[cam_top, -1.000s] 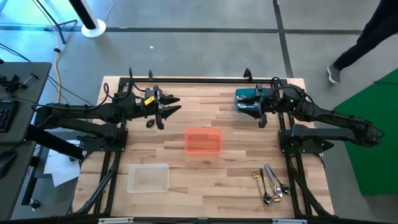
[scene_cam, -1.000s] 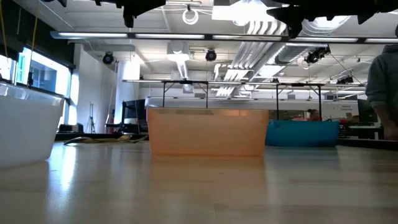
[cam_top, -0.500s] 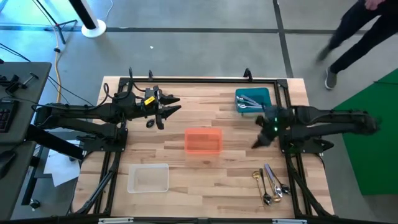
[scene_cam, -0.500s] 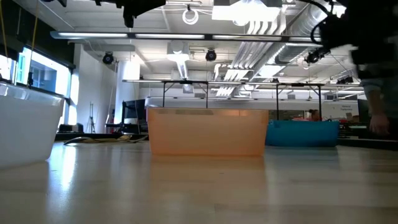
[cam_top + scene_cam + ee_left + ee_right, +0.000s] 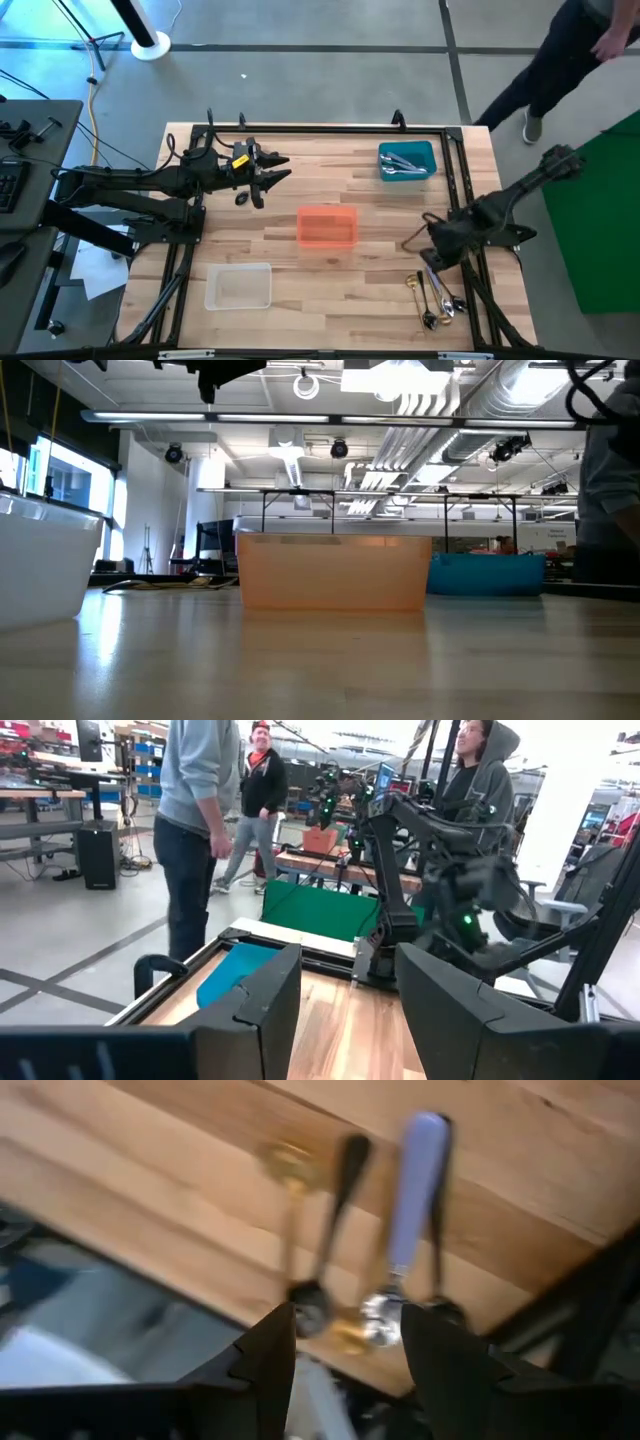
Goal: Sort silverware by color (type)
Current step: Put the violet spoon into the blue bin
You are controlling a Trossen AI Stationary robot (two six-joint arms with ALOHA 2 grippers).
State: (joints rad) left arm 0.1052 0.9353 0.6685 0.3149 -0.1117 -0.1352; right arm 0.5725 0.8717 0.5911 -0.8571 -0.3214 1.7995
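Loose silverware (image 5: 435, 293) lies flat near the table's near right corner. In the right wrist view it shows as a gold piece (image 5: 289, 1210), a black piece (image 5: 338, 1200) and a silver piece with a pale handle (image 5: 412, 1190). More silver pieces (image 5: 402, 166) lie in the blue bin (image 5: 428, 150) at the far right. My right gripper (image 5: 420, 245) (image 5: 345, 1330) hangs open above the table, a little on the far side of the loose pile, tipped downward, with nothing between its fingers. My left gripper (image 5: 283, 168) (image 5: 348, 960) stands open and level over the far left of the table.
An orange bin (image 5: 327, 226) (image 5: 335, 572) stands mid-table, and a clear bin (image 5: 238, 286) at the near left. The blue bin (image 5: 487, 574) shows behind it in the low view. A person (image 5: 560, 60) walks on the floor beyond the far right corner; others (image 5: 215, 810) stand past the table.
My right gripper has swung from over the blue bin toward the table's near edge and come down, rolling and tipping its fingers downward over the loose silverware. Its fingers stay open. The person beyond the far right corner has walked on.
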